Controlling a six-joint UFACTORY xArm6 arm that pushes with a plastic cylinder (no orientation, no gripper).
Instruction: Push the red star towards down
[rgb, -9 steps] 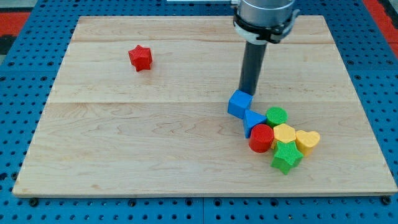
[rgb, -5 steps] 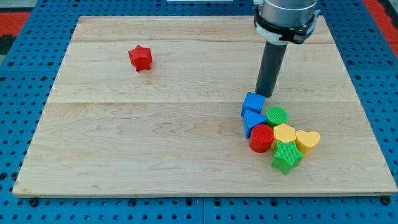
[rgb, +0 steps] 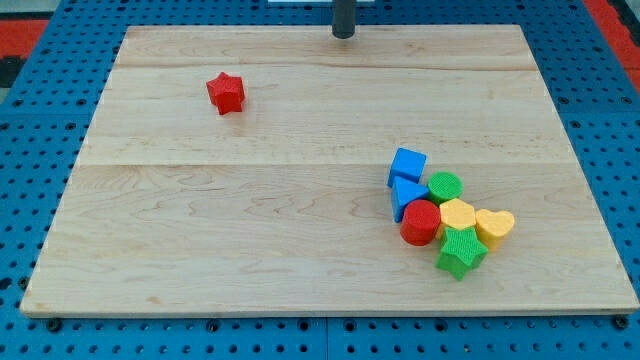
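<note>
The red star (rgb: 226, 92) lies alone on the wooden board (rgb: 250, 230), towards the view's upper left. My tip (rgb: 343, 35) is at the view's top edge, near the board's far edge, to the right of the red star and above it in the view. It touches no block. Only the rod's lower end shows.
A cluster of blocks sits at the view's lower right: a blue cube (rgb: 407, 165), a blue triangle (rgb: 404, 192), a green cylinder (rgb: 445, 186), a red cylinder (rgb: 421, 222), a yellow block (rgb: 457, 215), a yellow heart (rgb: 494, 226) and a green star (rgb: 460, 250).
My tip has left the blue cube and moved up and to the left, to the board's far edge. Before that it pushed the blue cube to the right, against the cluster.
</note>
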